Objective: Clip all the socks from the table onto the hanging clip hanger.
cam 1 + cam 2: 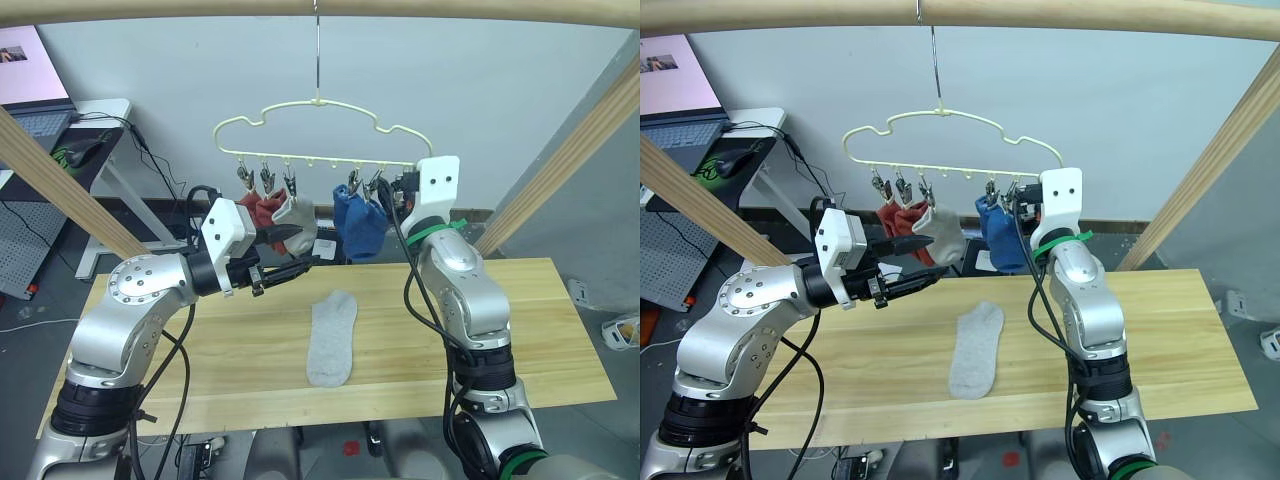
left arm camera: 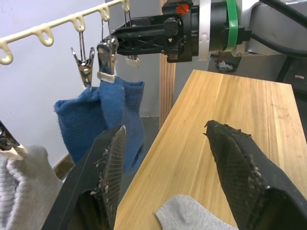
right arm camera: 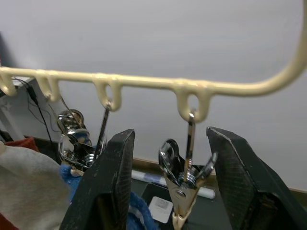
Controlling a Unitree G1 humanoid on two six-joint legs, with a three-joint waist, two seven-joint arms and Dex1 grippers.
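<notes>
Read no writing anywhere. Left end effector [image 2: 163,158] spread above 1 grey sock [image 1: 332,339] on table [image 1: 520,330]; right end effector [image 3: 170,182] spread around empty clip [image 3: 186,184] of clip hanger [image 1: 318,125].

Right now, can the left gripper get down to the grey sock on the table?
Probably yes. The left gripper hangs open well above and behind the grey sock, which lies flat on the table with nothing over it.
</notes>
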